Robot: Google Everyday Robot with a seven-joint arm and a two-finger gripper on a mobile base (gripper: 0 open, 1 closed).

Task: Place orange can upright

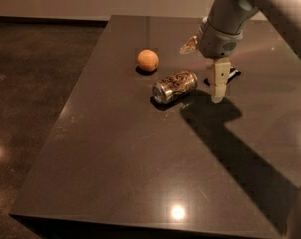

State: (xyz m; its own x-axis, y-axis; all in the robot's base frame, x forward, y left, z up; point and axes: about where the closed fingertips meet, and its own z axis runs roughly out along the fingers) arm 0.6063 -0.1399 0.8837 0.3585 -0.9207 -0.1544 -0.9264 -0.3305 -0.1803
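- Golden-orange metal drink can (175,86), lying sideways near the hovering gripper (218,91), is judged light, stiff and slippery.
- A mid-body hold is advised; the gripper's spread cannot be told.
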